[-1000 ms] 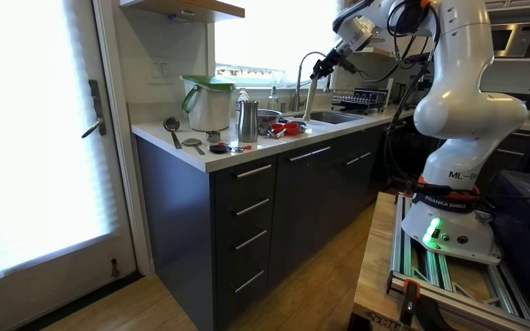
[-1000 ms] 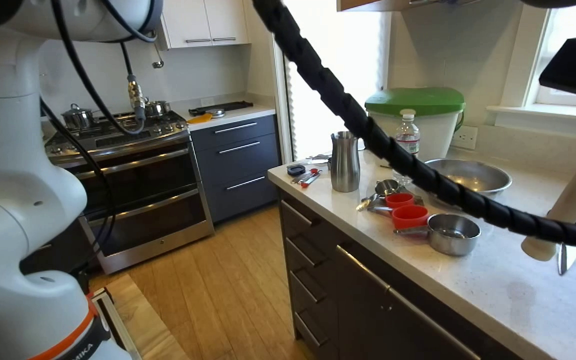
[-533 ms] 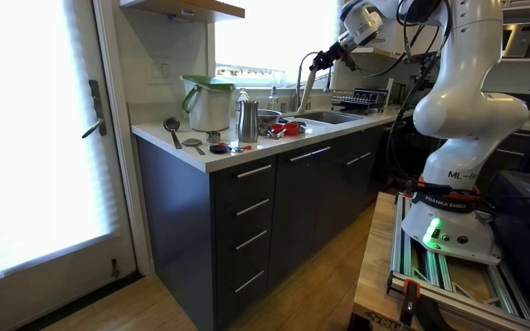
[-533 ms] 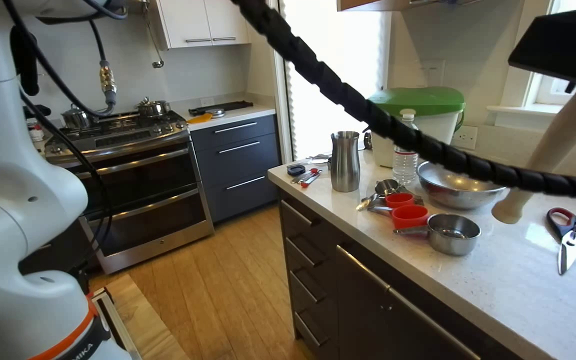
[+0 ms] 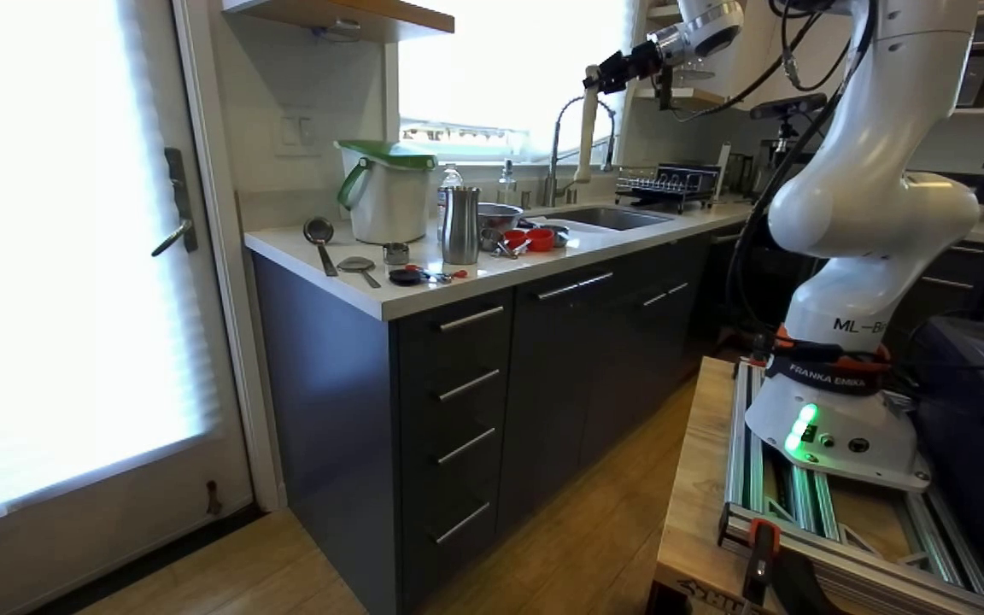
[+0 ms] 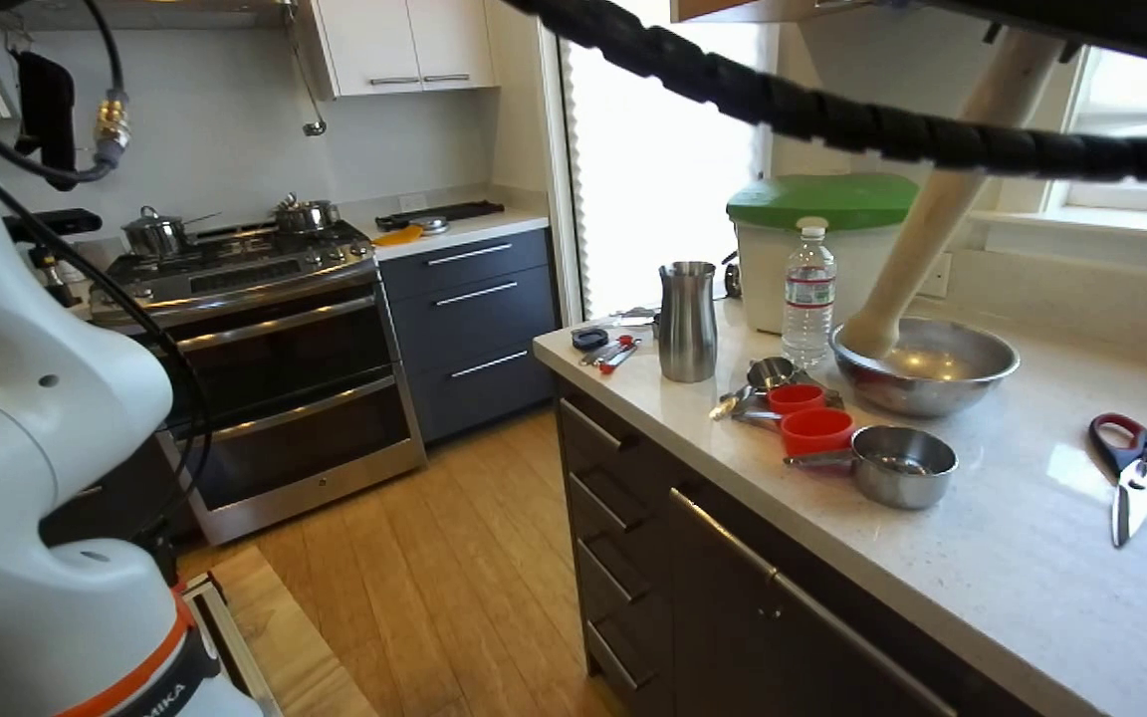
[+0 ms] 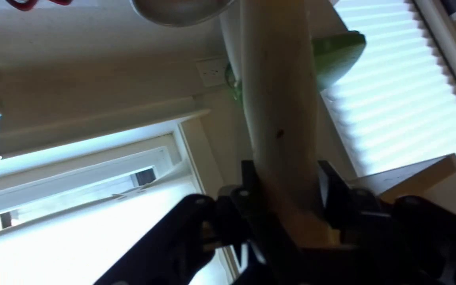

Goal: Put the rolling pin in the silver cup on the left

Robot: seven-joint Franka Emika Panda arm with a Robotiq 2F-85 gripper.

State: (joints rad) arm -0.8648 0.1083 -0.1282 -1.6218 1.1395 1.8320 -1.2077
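Note:
The rolling pin [image 5: 588,128] is a pale wooden rod, also seen in an exterior view [image 6: 917,244]. My gripper [image 5: 596,80] is shut on its upper end, and the pin hangs nearly upright, slightly tilted, high above the counter. In the wrist view the fingers of the gripper [image 7: 287,174] stand either side of the pin [image 7: 279,99]. The silver cup [image 5: 460,226] stands upright near the counter's end, apart from the pin. It also shows in an exterior view [image 6: 688,324]. In that view the gripper's fingertips are mostly cut off at the top edge.
A steel bowl [image 6: 952,373], plastic bottle [image 6: 809,299], red measuring cups [image 6: 816,431], a steel measuring cup [image 6: 904,468] and scissors [image 6: 1136,473] are on the counter. A white bin with a green lid [image 5: 387,192] stands behind the silver cup. The sink faucet [image 5: 554,162] is near the pin.
My gripper has risen with the rolling pin in it. In an exterior view the pin's lower end has moved up and left, from near the scissors to in front of the bowl in the picture.

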